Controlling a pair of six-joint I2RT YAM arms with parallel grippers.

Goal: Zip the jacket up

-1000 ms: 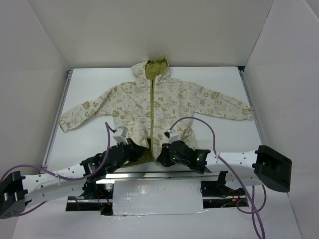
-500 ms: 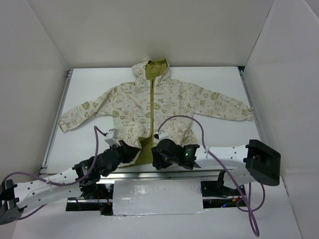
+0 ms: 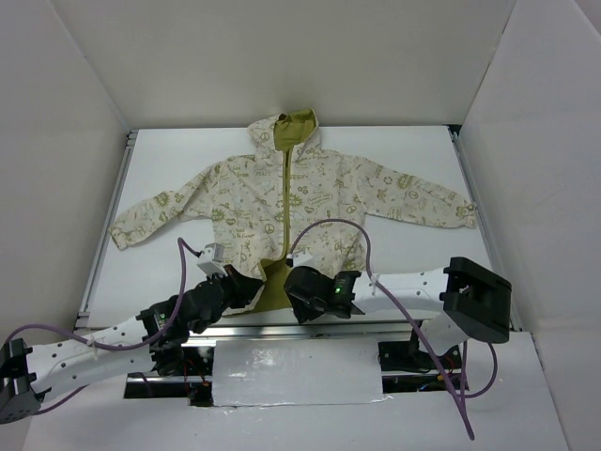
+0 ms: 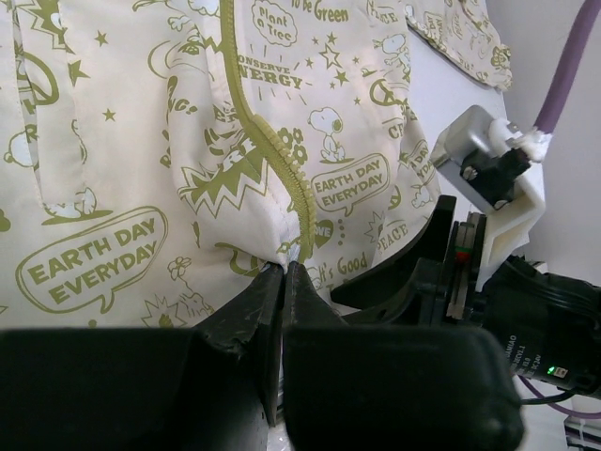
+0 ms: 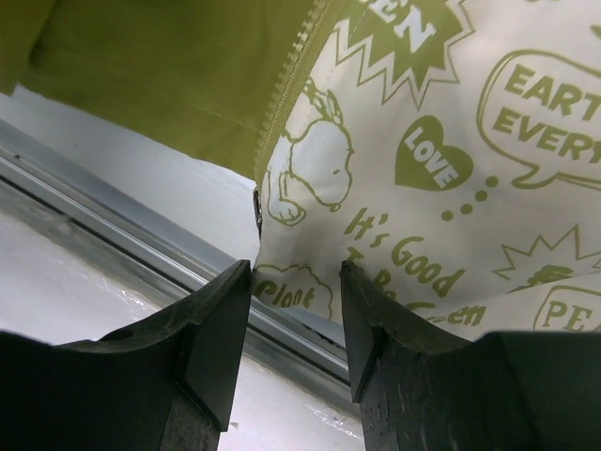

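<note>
White walls boxed in a pale surface (image 3: 169, 160). The jacket (image 3: 235, 188) lay flat on it, hood away from the arms, sleeves spread, hem at the near edge. Its zipper (image 3: 285, 188) ran down the chest as a narrow olive line. At the hem it parted around a wedge of olive lining (image 3: 273, 289).

The left gripper (image 3: 246, 285) was pinched tight on the bottom corner of the left front panel, just beside the zip edge. The right gripper (image 3: 300, 289) stood with its jaws apart at the right panel's bottom corner, holding nothing.

The step in hand looked to be securing that right corner so the two zip halves could be mated. Doing it well would mean closing on cloth just beside the teeth, not on them. The left side should hold the hem taut and level without dragging the jacket.

From above, the whole layout was plain, but both arms hid the hem corners. The left wrist view showed its fingers (image 4: 249, 310) clamped on a fold of cloth, with a puckered zip edge rising from them. The right wrist view alone showed a small dark end piece (image 5: 257, 209) at the foot of the teeth, above the gap between its parted fingers (image 5: 211, 329). Whether those fingers touched the cloth could not be told.
</note>
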